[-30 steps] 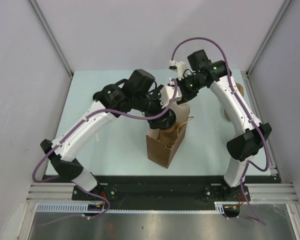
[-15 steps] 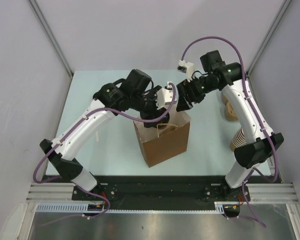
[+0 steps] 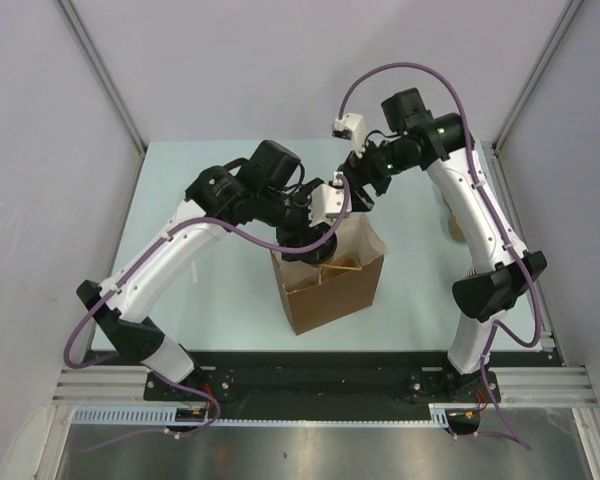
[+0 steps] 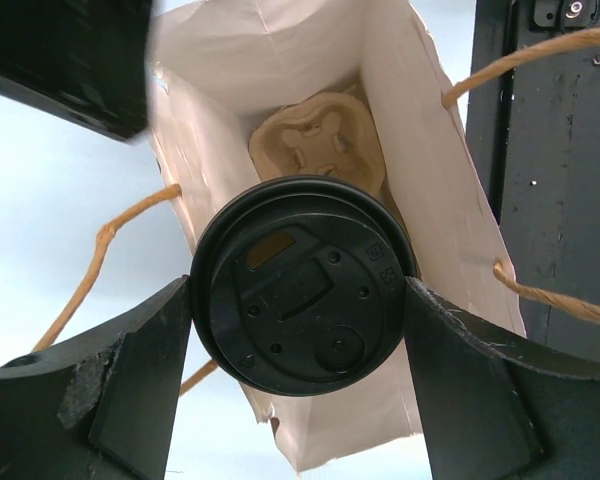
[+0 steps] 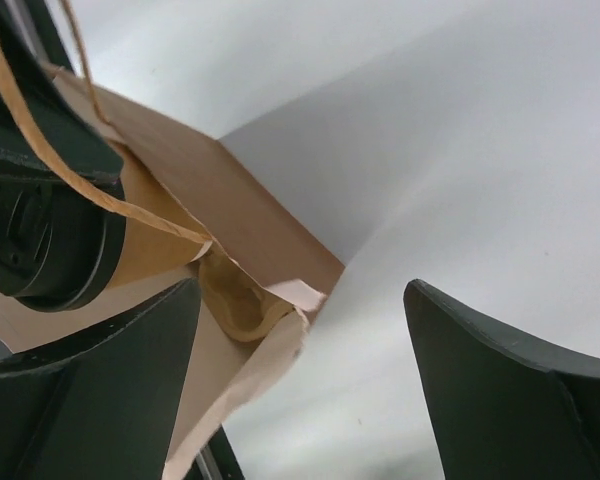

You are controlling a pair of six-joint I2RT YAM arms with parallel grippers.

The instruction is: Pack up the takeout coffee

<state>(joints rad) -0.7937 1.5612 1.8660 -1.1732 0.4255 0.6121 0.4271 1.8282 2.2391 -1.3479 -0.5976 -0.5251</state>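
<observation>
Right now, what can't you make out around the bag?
- Takeout coffee base: left wrist view, its own lid hides it.
- Paper bag floor: left wrist view, lid and pulp carrier cover it.
- Left gripper: top view, its own wrist hides the fingers.

The top external camera looks down from high behind the arm bases, far enough to take in the whole table (image 3: 180, 210), with the paper bag (image 3: 335, 295) near the middle. The left wrist camera looks straight down past the left gripper (image 4: 298, 305), close on the takeout coffee (image 4: 300, 265) at the bag's mouth. The right wrist camera, tilted, faces the bag's top corner at close range past the right gripper (image 5: 300, 300); all three views share the bag.
</observation>
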